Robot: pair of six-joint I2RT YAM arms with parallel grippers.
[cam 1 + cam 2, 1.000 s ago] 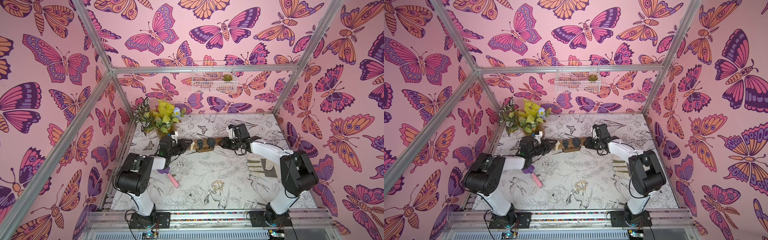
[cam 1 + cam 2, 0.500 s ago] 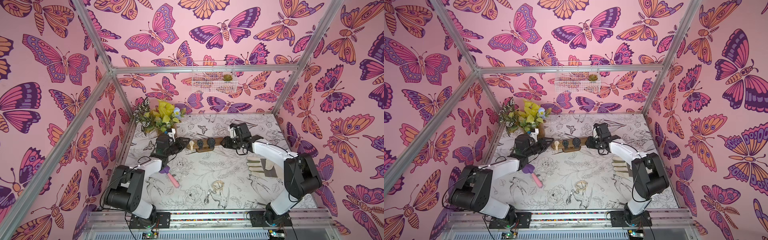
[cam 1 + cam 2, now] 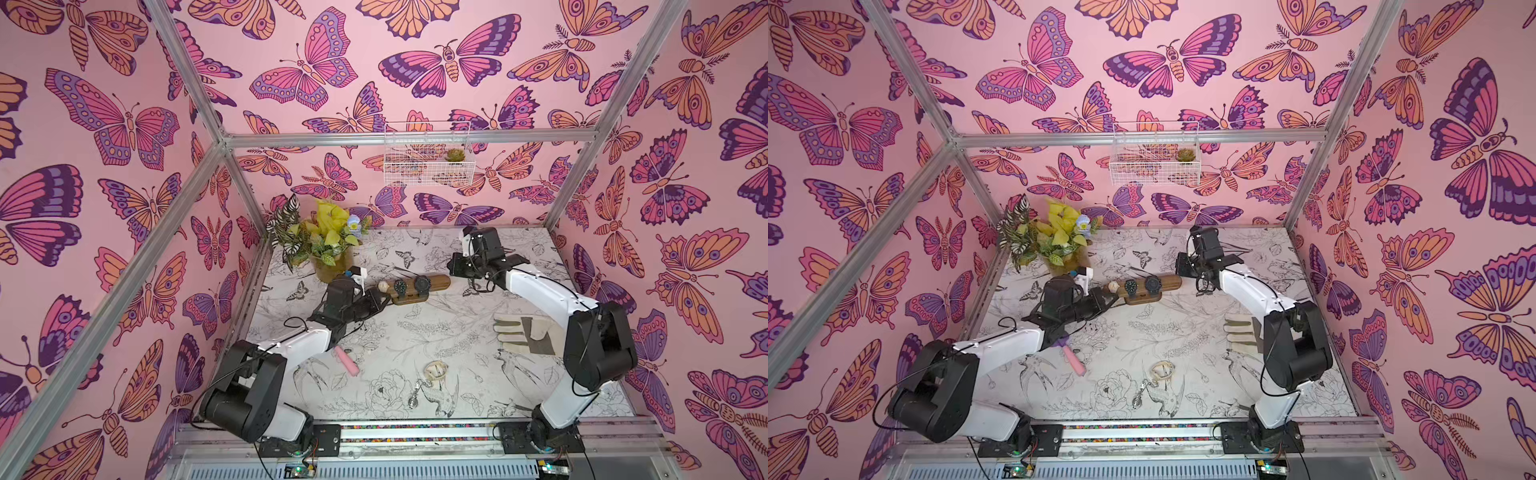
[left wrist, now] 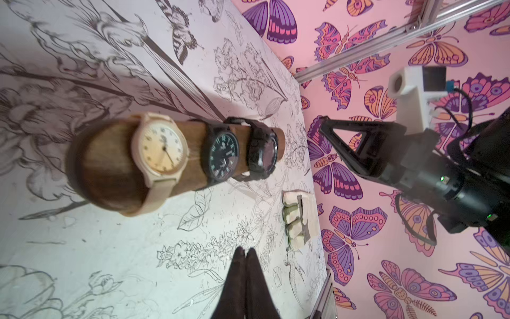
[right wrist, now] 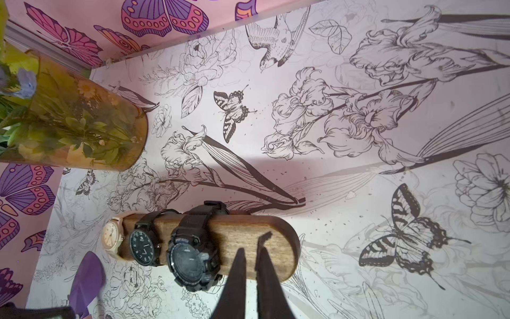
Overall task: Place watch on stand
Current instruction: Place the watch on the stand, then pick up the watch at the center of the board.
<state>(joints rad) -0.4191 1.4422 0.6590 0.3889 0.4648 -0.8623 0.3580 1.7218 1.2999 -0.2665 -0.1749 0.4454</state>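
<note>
The stand (image 3: 437,281) (image 3: 1170,282), a brown wooden bar, lies at the back middle of the table. On it sit a beige watch (image 4: 160,150) (image 5: 110,234), a black analog watch (image 4: 223,154) (image 5: 143,247) and a black sport watch (image 4: 262,153) (image 5: 190,256). My left gripper (image 3: 385,296) (image 4: 245,250) is just off the bar's left end, near the beige watch. Its fingers are pressed together and hold nothing. My right gripper (image 3: 450,264) (image 5: 252,252) hovers by the bar's bare right end, with only a thin slit between its fingers and nothing in them.
A vase of leaves and flowers (image 3: 328,262) stands at the back left, close to the left arm. A work glove (image 3: 521,336) lies at the right. A pink-handled tool (image 3: 347,360), a pale loop of cord (image 3: 436,370) and a small chain (image 3: 414,395) lie toward the front. A wire basket (image 3: 428,156) hangs on the back wall.
Both grippers have closed their jaws on nothing. The left arm has shifted its pose beside the stand. The right gripper has drawn slightly away from the bar's end. The watches stay put.
</note>
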